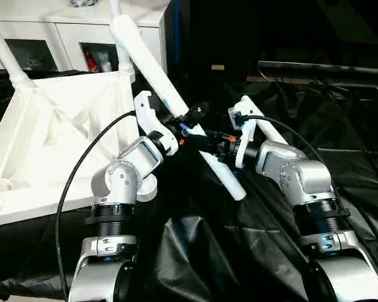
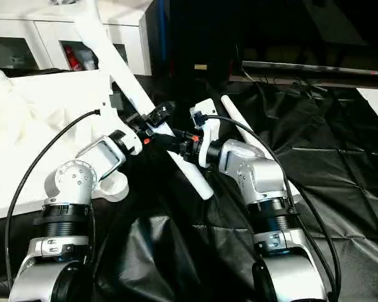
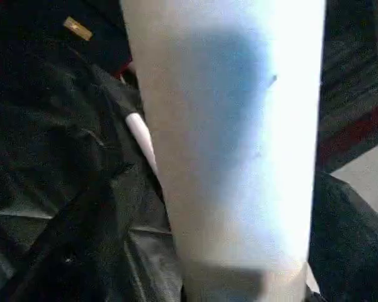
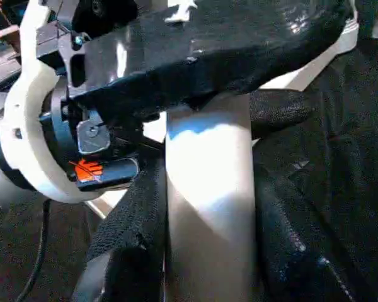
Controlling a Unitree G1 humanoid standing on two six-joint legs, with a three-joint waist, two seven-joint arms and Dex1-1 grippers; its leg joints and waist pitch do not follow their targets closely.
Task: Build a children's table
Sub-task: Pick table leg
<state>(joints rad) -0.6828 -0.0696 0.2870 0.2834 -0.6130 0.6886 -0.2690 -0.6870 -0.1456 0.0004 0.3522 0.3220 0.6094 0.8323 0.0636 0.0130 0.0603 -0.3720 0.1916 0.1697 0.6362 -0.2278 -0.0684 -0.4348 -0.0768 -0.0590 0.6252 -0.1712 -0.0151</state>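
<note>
Held leg point(image 1: 170, 100) aslant over black cloth point(image 1: 252, 251), beside upturned tabletop point(image 1: 63, 138). Right gripper point(image 4: 208, 207) clamped mid-shaft; left gripper point(image 1: 186, 119) against leg, closure undetermined. Judged light, rigid, smooth, likely slippery; best gripped mid-shaft, near balance point.

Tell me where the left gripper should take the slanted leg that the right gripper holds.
Grip the bare shaft of the leg above the right gripper, coming from the tabletop side, fingers across the round tube; below, the right gripper crowds it.
</note>
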